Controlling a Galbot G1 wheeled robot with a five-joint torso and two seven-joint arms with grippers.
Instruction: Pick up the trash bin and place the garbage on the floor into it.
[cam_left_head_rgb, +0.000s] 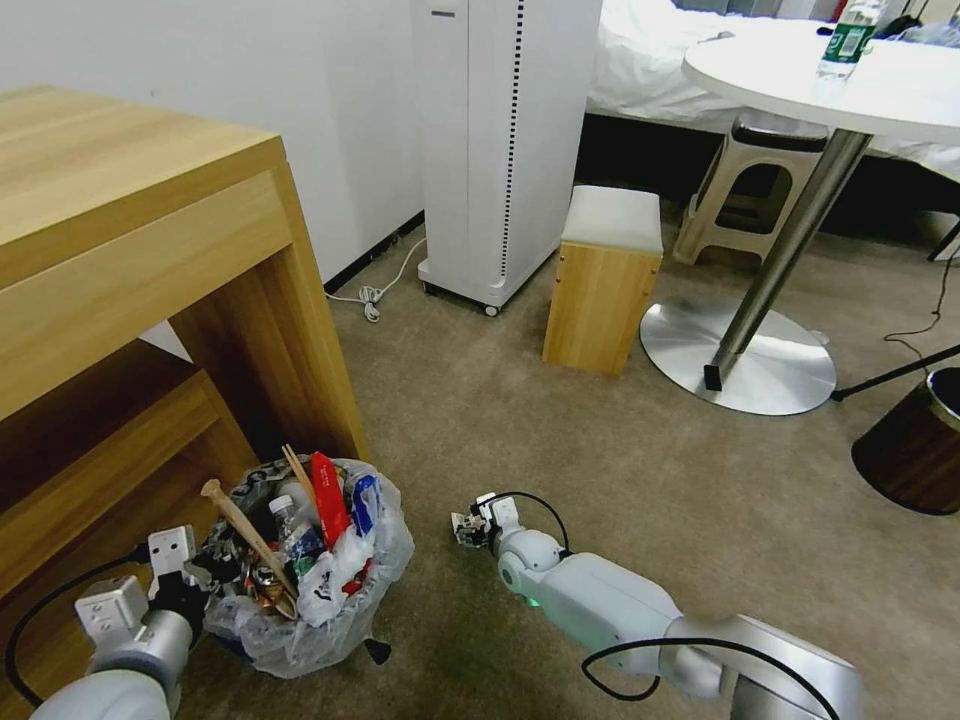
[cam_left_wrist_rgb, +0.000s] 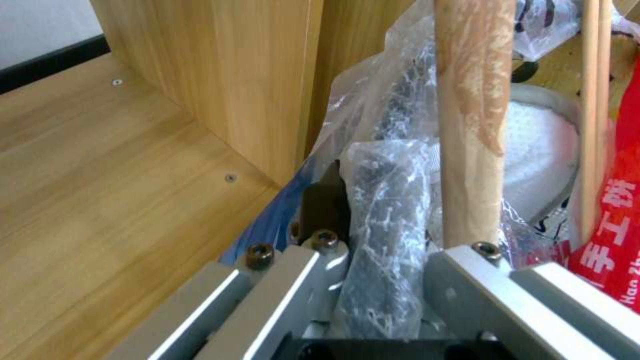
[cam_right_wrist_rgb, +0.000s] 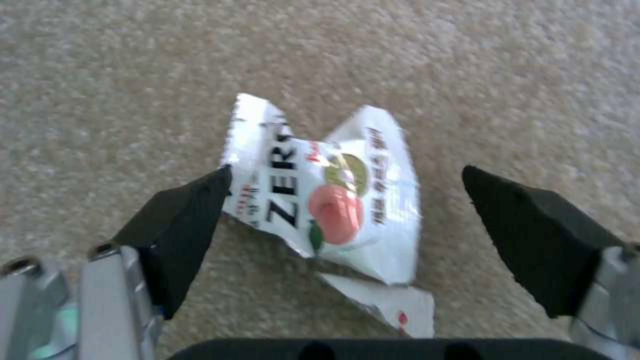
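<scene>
Your left gripper (cam_left_wrist_rgb: 373, 280) is clenched on the trash bin (cam_left_head_rgb: 300, 610) rim beside the desk (cam_left_head_rgb: 150, 250). On the floor (cam_left_head_rgb: 620, 480), your right gripper (cam_right_wrist_rgb: 343, 220) spreads wide around 1 torn wrapper (cam_right_wrist_rgb: 327, 200): light, limp, slippery; pinch its middle.

High head view, two close wrist views

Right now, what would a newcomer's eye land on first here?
The overfull trash bin beside the wooden desk, its bagged rim pinched by the left gripper. Then the right gripper, fingers open, poised over a torn white wrapper on the beige floor.
</scene>
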